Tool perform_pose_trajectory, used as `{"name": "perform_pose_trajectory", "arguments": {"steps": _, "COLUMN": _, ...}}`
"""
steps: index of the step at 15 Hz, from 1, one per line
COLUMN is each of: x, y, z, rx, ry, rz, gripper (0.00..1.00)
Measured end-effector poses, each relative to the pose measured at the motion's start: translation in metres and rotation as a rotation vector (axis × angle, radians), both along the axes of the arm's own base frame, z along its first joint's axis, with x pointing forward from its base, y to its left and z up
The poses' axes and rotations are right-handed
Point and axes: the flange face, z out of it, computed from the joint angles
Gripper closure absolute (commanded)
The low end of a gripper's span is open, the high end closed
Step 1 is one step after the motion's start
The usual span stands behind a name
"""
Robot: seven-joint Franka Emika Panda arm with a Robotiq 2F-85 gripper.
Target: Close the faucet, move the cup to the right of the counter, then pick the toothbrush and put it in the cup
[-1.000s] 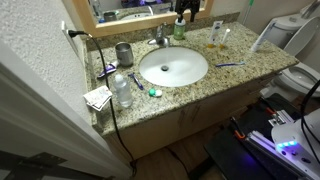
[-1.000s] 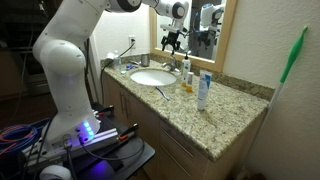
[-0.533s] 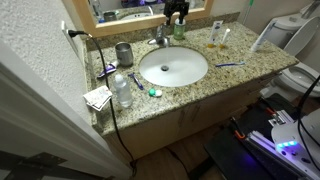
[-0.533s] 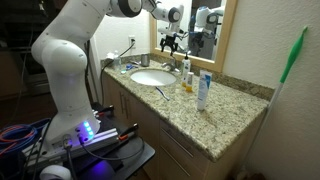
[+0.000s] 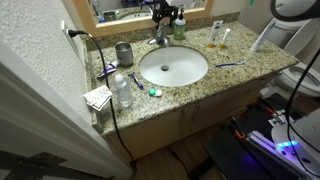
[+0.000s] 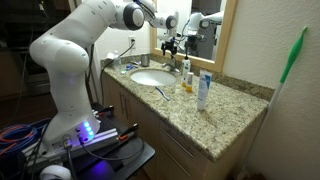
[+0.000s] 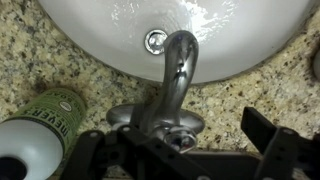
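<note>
The small shiny chrome faucet (image 5: 160, 40) with its curved spout stands at the back rim of the white oval sink basin (image 5: 173, 68), which is sunk into the beige-brown speckled granite counter (image 5: 245, 75). A second ago the black two-fingered gripper (image 5: 163, 14) hung over the green soap bottle (image 5: 179, 28). Since then it has slid sideways along the mirror wall and now sits right above the faucet. The elbow of the big white arm (image 6: 70, 55) has dropped a little lower. Nothing on the counter has shifted meanwhile.

In the wrist view the faucet (image 7: 178, 70) comes up between the fingers (image 7: 283, 150). Its round base lies close to the left finger, well off the middle of the gap (image 7: 170, 145), with one dark finger off to each side and speckled granite showing only between chrome and right finger. The spout arches away from the gripper, out over the basin toward the round drain (image 7: 155, 41). The fingers stand wide apart with nothing in them, and I see no contact with the faucet. The green bottle (image 7: 45, 115) stands just beside the faucet's base, on one finger's side.

Further out, the dark grey metallic cylindrical cup (image 5: 124, 54) stands near the wall end of the counter, apart from the faucet. The thin blue toothbrush (image 5: 229, 65) lies flat on the granite on the opposite side of the basin.
</note>
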Motion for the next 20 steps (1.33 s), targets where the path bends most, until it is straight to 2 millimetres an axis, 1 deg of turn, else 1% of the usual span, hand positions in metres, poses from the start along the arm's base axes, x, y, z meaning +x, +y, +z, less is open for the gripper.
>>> {"name": "perform_pose_trajectory", "arguments": {"steps": 2, "x": 0.005, "y": -0.002, "z": -0.002, "rx": -0.020, "ry": -0.014, "rz": -0.017, "gripper": 0.41}}
{"name": "perform_pose_trajectory", "arguments": {"steps": 3, "x": 0.007, "y": -0.003, "z": -0.002, "rx": -0.028, "ry": -0.022, "rz": -0.024, "gripper": 0.47}}
{"name": "perform_pose_trajectory", "arguments": {"steps": 4, "x": 0.009, "y": -0.004, "z": -0.002, "rx": -0.035, "ry": -0.029, "rz": -0.030, "gripper": 0.55}}
{"name": "perform_pose_trajectory", "arguments": {"steps": 5, "x": 0.010, "y": -0.004, "z": -0.001, "rx": -0.042, "ry": -0.035, "rz": -0.037, "gripper": 0.61}}
{"name": "perform_pose_trajectory", "arguments": {"steps": 10, "x": 0.013, "y": -0.003, "z": 0.003, "rx": -0.065, "ry": -0.051, "rz": -0.055, "gripper": 0.96}}
{"name": "perform_pose_trajectory", "arguments": {"steps": 11, "x": 0.012, "y": -0.003, "z": 0.003, "rx": -0.076, "ry": -0.046, "rz": -0.057, "gripper": 0.93}}
{"name": "perform_pose_trajectory", "arguments": {"steps": 14, "x": 0.010, "y": 0.001, "z": 0.001, "rx": -0.107, "ry": -0.034, "rz": -0.069, "gripper": 0.93}}
{"name": "perform_pose_trajectory", "arguments": {"steps": 15, "x": 0.008, "y": 0.003, "z": -0.002, "rx": -0.125, "ry": -0.017, "rz": -0.068, "gripper": 0.93}}
{"name": "perform_pose_trajectory", "arguments": {"steps": 17, "x": 0.003, "y": 0.011, "z": -0.012, "rx": -0.171, "ry": 0.020, "rz": -0.058, "gripper": 0.93}}
{"name": "perform_pose_trajectory", "arguments": {"steps": 20, "x": -0.002, "y": 0.026, "z": -0.019, "rx": -0.231, "ry": 0.027, "rz": -0.028, "gripper": 0.93}}
